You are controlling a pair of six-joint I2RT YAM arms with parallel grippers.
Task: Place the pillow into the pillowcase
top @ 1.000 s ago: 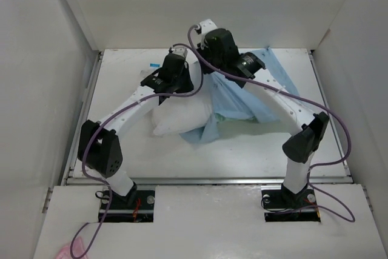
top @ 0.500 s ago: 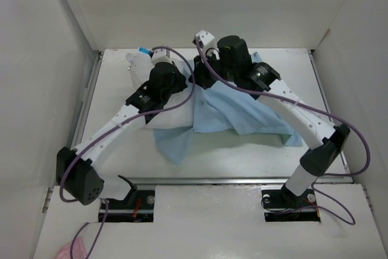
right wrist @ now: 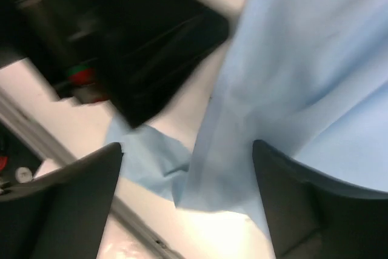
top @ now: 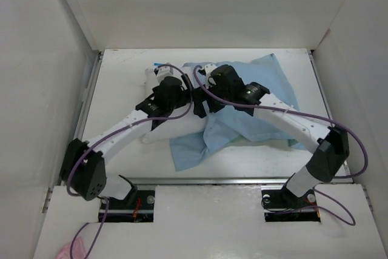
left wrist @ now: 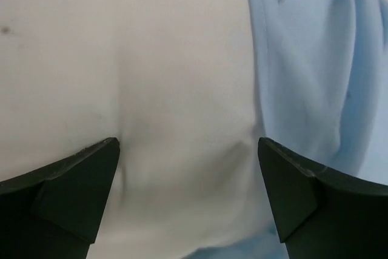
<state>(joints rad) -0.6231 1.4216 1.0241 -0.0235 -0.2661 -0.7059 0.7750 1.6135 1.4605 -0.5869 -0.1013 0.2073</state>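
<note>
— Top view, contents?
— One table. One white pillow, left of centre, lying lengthwise front to back. One light blue pillowcase, rumpled and spread to the right. It overlaps the pillow's right side, and one corner shows under the pillow's near end. How far the pillow sits inside cannot be told. The left arm and the right arm meet over the seam where the two fabrics join. Their open fingers show between the wrists.

— Left wrist view?
— Left gripper: jaws wide apart, nothing clamped. White pillow cloth fills the gap, with a shallow crease running between the two dark fingers. Whether the tips press the cloth cannot be told. The pillowcase edge lies at the right, overlapping the pillow.

— Right wrist view?
— Right gripper: jaws apart, nothing pinched. A fold of the pillowcase hangs across the gap, clear of both fingers. The left arm's dark wrist is blurred at upper left. A strip of the table edge shows at lower left.
</note>
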